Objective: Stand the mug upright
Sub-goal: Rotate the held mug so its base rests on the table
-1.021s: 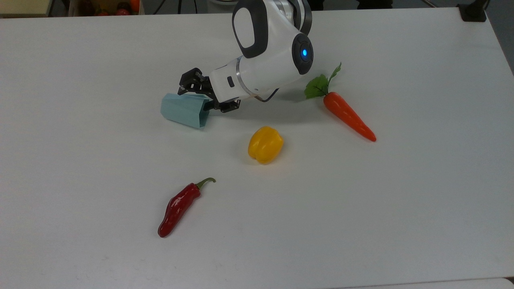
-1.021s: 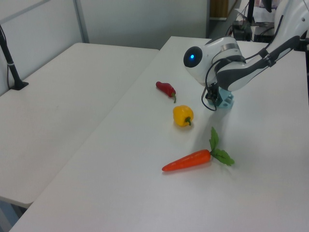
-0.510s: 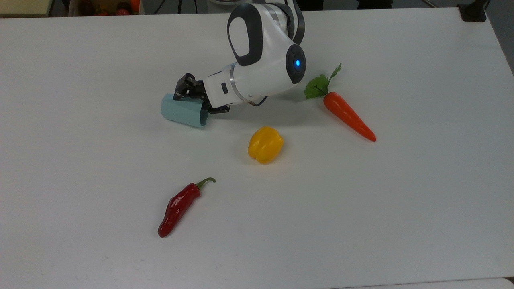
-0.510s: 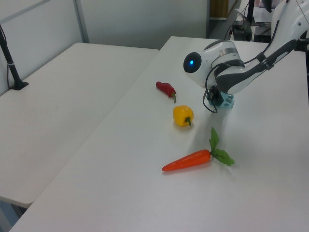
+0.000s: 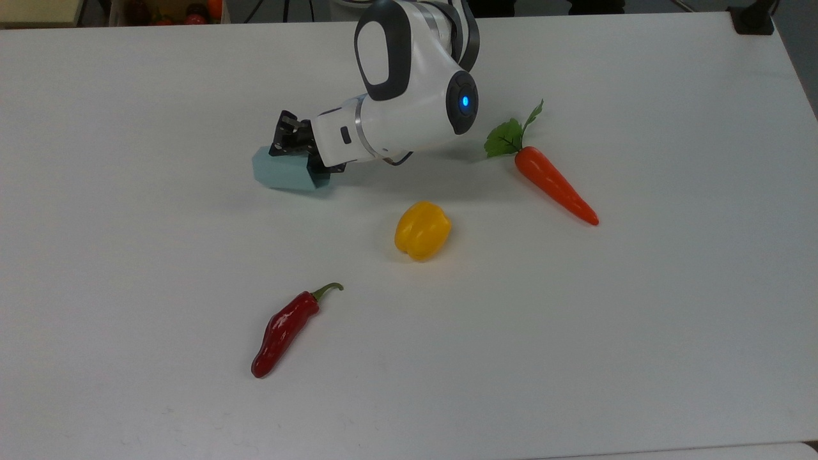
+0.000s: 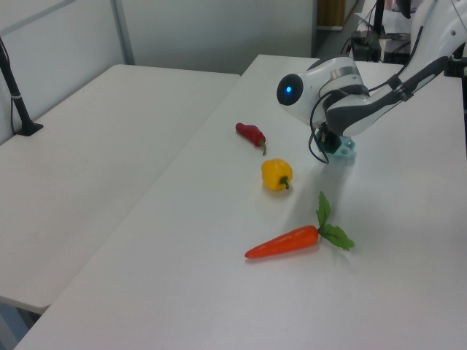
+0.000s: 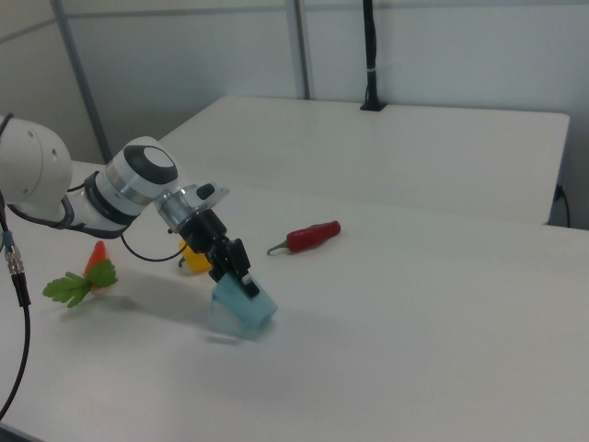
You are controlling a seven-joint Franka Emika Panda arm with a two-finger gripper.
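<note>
**Mug tipped further up in the gripper's hold**

Rotating since a second ago, the mug (image 5: 284, 174) now shows a shorter side in the top view, and the arm's wrist has swung toward the top view's left. In the right view the mug (image 7: 242, 310) is tilted, resting on one lower edge. Nearest in the top view lies the red chili (image 5: 281, 331), unmoved; beyond it the yellow pepper (image 5: 422, 230), then the carrot (image 5: 553, 181), both where they were. Farther back, the gripper (image 5: 295, 148) is clamped on the mug's upper end, on the white table (image 5: 639, 319).
</note>
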